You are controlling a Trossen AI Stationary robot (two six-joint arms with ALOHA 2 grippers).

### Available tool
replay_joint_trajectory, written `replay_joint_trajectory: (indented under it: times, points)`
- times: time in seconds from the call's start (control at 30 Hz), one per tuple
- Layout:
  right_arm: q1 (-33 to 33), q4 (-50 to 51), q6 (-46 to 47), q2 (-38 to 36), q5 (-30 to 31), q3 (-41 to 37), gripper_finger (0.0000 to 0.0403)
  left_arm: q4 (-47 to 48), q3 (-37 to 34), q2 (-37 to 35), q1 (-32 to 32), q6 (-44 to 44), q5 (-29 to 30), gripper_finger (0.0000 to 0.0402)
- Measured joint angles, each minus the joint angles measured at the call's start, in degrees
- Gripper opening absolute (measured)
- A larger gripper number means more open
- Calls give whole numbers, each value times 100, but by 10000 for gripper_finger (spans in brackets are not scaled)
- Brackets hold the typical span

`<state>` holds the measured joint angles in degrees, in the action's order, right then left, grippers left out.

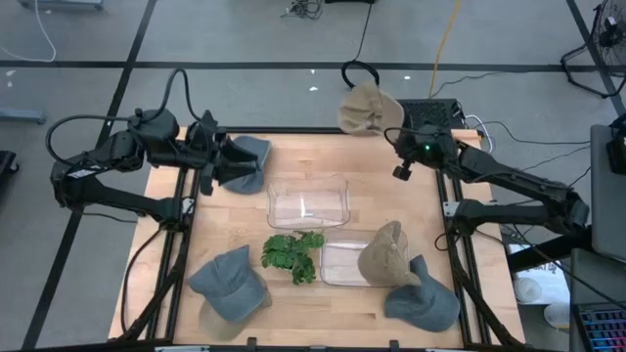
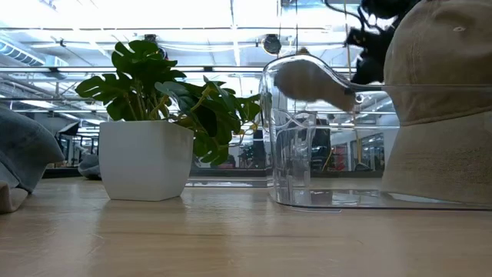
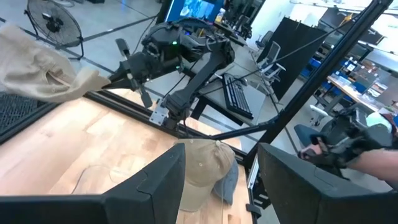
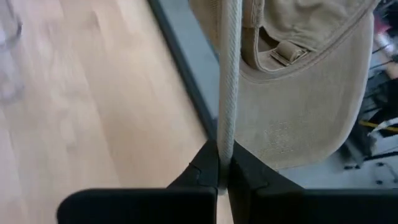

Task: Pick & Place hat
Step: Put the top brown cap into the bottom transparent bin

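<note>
My right gripper [image 1: 391,134] is shut on a tan hat [image 1: 368,108], raised over the table's far edge. The low view shows that hat [image 2: 311,81] in the air behind a clear container. My left gripper [image 1: 221,162] is open at the far left, beside a grey hat [image 1: 251,156] that lies on the table; its fingers [image 3: 168,183] stand wide apart with nothing between them. A second tan hat [image 1: 386,252] rests on the near clear container [image 1: 337,262]. Two more grey hats [image 1: 230,284] [image 1: 424,299] lie near the table's near edge. My right gripper [image 4: 222,171] pinches the tan hat's brim edge [image 4: 229,106] between its two fingers; the brim shows edge-on, running away from the fingertips. The fingers reach toward the table's far-left. The hat is lifted clear, its crown and back strap [image 4: 286,51] beyond the fingers.
An empty clear container [image 1: 308,200] sits at the table's middle. A potted green plant [image 1: 291,254] stands left of the near container. Cables and a black box [image 1: 430,112] lie beyond the far edge. A person's hand [image 3: 348,146] shows past the table's right side.
</note>
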<state>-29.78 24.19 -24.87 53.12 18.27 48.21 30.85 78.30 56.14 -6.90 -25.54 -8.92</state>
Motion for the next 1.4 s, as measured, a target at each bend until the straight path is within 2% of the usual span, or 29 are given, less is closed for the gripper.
replay_joint_trajectory:
  times: [0.2, 0.3, 0.57, 0.8, 1.1, 1.27, 1.4]
  points:
    - [339, -326, 3, 348, 29, 771, 0, -98, 0, -2, -125, -7, -1, 212]
    - [454, -546, 2, 620, 264, 1192, 0, -99, 0, -2, -185, -10, -4, 212]
    - [490, -910, 21, 1455, 245, 2336, 0, -118, 0, -2, -447, -231, -23, 212]
    - [226, -1439, 298, 2248, -661, 3088, 0, -430, 0, -2, -790, -150, -60, 212]
    - [73, -2325, 869, 2878, -1803, 3544, 0, -1035, 0, -2, -1300, -162, -756, 212]
    - [208, -2720, 1246, 2983, -2135, 3739, 0, -1110, 0, 12, -1495, -112, -770, 212]
    - [478, -2698, 1293, 3006, -2153, 3972, 0, -1167, 0, 11, -1589, 22, -772, 212]
